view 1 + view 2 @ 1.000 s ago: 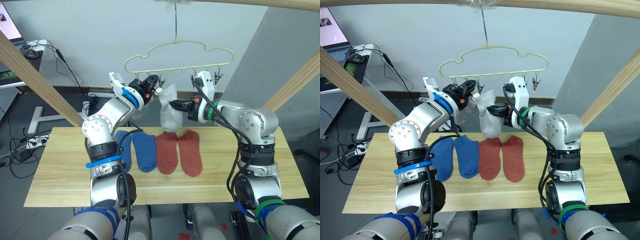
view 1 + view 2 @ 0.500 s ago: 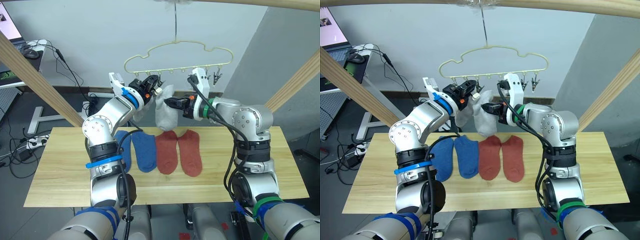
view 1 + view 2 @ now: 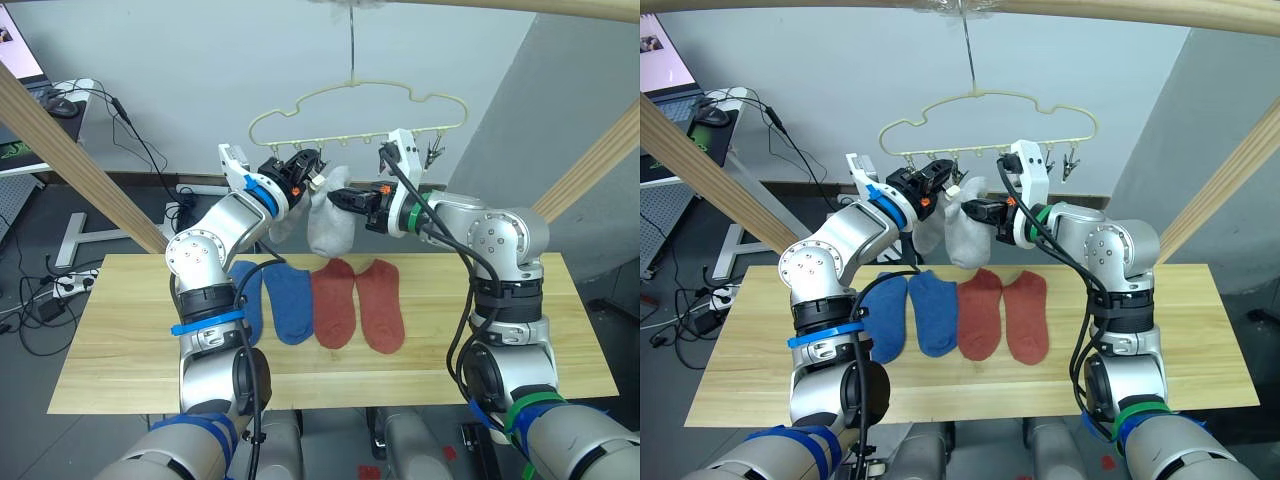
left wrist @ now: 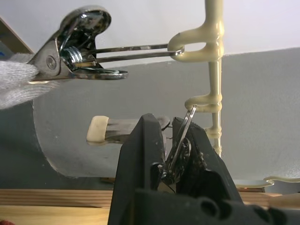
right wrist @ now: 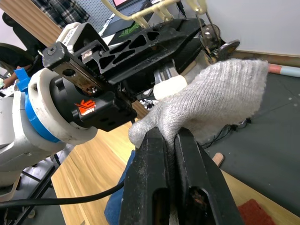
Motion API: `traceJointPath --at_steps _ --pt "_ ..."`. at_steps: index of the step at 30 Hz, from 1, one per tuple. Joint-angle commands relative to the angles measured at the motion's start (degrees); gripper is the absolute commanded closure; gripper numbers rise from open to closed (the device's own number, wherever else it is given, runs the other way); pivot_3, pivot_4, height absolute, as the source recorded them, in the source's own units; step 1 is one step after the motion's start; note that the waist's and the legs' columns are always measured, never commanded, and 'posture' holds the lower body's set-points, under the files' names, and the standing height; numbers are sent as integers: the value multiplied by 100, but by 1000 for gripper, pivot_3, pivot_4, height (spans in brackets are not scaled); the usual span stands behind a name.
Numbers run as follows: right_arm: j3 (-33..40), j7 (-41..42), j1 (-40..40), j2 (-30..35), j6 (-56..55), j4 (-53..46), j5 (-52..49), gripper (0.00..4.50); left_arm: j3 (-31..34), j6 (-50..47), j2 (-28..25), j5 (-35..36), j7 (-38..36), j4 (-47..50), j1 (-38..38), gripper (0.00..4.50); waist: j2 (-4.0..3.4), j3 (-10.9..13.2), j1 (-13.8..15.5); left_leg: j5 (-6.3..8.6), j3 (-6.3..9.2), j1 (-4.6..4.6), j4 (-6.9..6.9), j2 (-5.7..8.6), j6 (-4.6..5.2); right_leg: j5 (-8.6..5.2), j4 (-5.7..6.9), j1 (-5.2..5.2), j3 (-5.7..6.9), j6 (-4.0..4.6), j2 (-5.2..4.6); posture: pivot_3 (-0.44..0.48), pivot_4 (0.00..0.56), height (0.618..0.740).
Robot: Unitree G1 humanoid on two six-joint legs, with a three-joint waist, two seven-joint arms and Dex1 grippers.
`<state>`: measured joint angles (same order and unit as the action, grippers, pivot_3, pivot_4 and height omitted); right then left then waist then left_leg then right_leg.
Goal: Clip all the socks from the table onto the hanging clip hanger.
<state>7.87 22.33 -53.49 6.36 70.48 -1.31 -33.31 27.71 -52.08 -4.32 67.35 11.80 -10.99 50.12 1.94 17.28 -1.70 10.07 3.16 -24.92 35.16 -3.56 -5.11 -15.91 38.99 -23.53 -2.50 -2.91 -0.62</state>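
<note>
The table (image 3: 120,330) of light wood carries four socks in a row toward its far edge, near the middle of its length: two blue socks (image 3: 290,303) on the left and two rust-red socks (image 3: 380,305) on the right, lying flat and side by side, toes toward the near edge, just as they lay a second ago. Above the far edge the cream clip hanger (image 3: 356,110) hangs by its hook from a wooden pole (image 3: 560,8), its row of small dark clips along the lower wire.

The right gripper (image 3: 340,197) pinches a light grey sock (image 3: 330,225) near its cuff, fingers closed tight on the fabric (the right wrist view shows the knit bunched between them), and the rest of the sock hangs free above the table. Since a second ago this arm has carried the sock up and to the left, so its cuff now sits just beside the left gripper (image 3: 312,172) under the hanger's left clips, where earlier it hung lower and further right.

The left gripper has stayed in place, its fingers narrowly closed on a metal clip (image 4: 178,145) of the hanger. In the left wrist view a neighbouring clip (image 4: 77,47) already bites a piece of grey knit, another grey sock (image 3: 928,232) hanging behind the left forearm
</note>
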Motion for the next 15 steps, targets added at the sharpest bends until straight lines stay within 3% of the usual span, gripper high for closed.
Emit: traceJointPath --at_steps 1,11,15 --pt "34 7 -192 -34 -150 -62 -134 4412 -31 23 -43 -1 1 43 -51 4203 0 0 0 0 0 0 0 0 0 0 0 0 0 0 0 19 231 740" --pt "-4 33 -291 -28 -237 65 -126 4412 -36 19 -11 55 -6 103 -79 4203 0 0 1 0 0 0 -1 0 0 0 0 0 0 0 0 21 227 740" --pt "3 29 -296 -23 -226 54 -135 4460 -26 25 13 120 -25 110 -82 2938 0 0 1 0 0 0 -1 0 0 0 0 -1 0 0 0 20 224 740"
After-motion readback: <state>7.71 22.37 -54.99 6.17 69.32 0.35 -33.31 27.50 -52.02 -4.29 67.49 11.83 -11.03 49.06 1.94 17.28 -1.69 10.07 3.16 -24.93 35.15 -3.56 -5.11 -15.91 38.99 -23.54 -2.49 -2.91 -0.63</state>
